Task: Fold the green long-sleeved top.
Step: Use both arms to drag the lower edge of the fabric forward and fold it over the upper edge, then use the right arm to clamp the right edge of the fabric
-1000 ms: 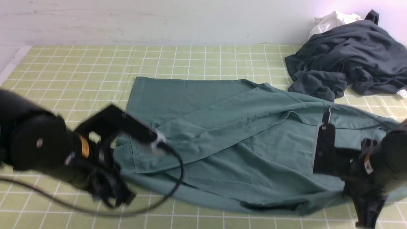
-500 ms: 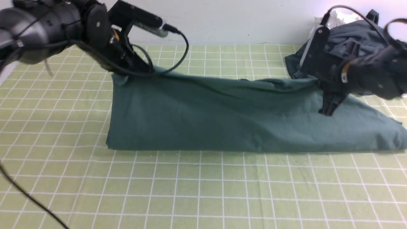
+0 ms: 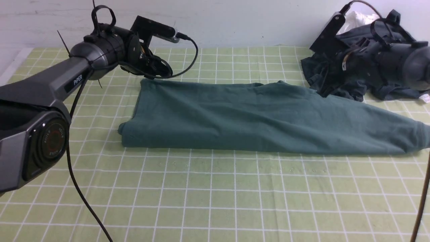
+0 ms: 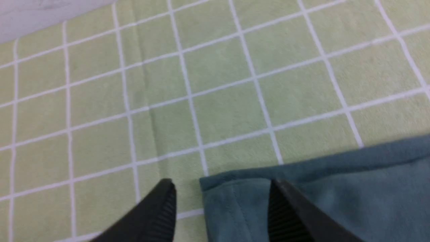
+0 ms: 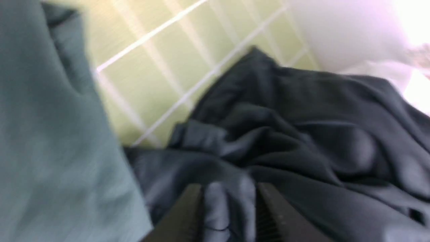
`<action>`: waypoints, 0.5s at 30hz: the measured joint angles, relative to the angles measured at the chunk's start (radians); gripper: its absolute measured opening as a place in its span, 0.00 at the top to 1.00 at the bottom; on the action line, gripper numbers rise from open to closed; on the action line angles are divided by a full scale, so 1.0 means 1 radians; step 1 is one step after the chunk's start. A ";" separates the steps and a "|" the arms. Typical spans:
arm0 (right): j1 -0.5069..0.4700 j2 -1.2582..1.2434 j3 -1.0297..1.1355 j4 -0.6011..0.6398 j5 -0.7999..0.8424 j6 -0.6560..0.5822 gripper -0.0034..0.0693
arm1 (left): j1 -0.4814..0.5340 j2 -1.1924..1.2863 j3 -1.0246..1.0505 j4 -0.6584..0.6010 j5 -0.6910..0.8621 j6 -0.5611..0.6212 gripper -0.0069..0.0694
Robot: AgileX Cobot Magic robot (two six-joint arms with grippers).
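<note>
The green long-sleeved top (image 3: 262,117) lies folded lengthwise as a long band across the checked mat, one cuffed sleeve end reaching the right edge. My left gripper (image 3: 157,73) is at the top's far left corner. In the left wrist view it (image 4: 221,191) is open, and the hemmed corner of the top (image 4: 319,195) lies loose between the fingers. My right gripper (image 3: 324,88) is past the top's far right edge, over the dark grey garment. In the right wrist view it (image 5: 230,201) stands open with a grey fold bulging between its fingers, the green top (image 5: 50,134) beside it.
The crumpled dark charcoal garment (image 3: 393,91) sits at the back right, with a white cloth (image 3: 356,18) behind it against the wall. The green checked mat (image 3: 215,195) covers the table. A black cable (image 3: 77,191) hangs from the left arm over the near left.
Both grippers carried the top's near edge up and over to the far side, folding it in half lengthwise. Both have since opened and let the cloth go.
</note>
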 joint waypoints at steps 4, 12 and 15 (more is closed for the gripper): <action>0.008 -0.024 -0.047 0.001 0.187 0.183 0.49 | 0.004 -0.045 -0.089 0.001 0.142 -0.023 0.30; -0.038 -0.119 -0.073 0.147 0.616 0.271 0.62 | 0.003 -0.309 -0.134 -0.011 0.574 0.166 0.66; -0.172 -0.131 -0.073 0.366 0.685 0.234 0.66 | 0.005 -0.450 -0.115 -0.072 0.658 0.244 0.86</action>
